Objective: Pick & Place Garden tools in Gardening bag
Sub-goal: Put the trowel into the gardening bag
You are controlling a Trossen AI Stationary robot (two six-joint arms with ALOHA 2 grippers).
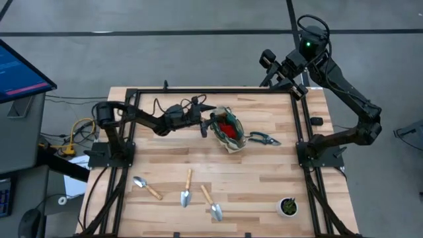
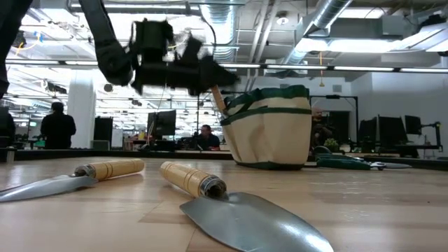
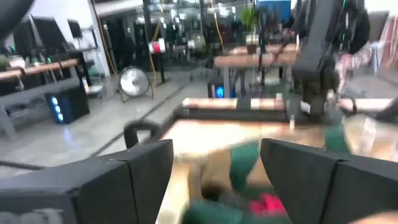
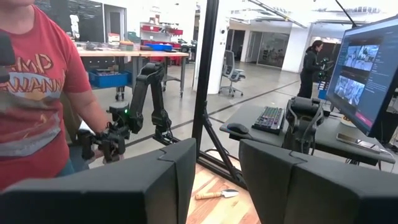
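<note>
The beige gardening bag with green trim [image 1: 232, 145] stands at the table's far middle, with the red item [image 1: 228, 129] inside. A wooden tool handle [image 2: 218, 99] sticks up out of the bag, leaning on its rim. My left gripper [image 1: 206, 124] hovers open just left of the bag's mouth; its wrist view shows the bag and red item [image 3: 268, 204] between the fingers. The dark-handled shears [image 1: 264, 139] lie right of the bag. Three trowels [image 1: 147, 187], [image 1: 187, 192], [image 1: 211, 203] lie near the front edge. My right gripper [image 1: 272, 66] is open, raised beyond the far right corner.
A small white pot with a green plant [image 1: 288, 206] stands at the near right. A black frame rail [image 1: 211, 92] runs along the table's far edge. Bare wood lies between the bag and the trowels. A person in a red shirt [image 4: 37, 81] stands beyond the table.
</note>
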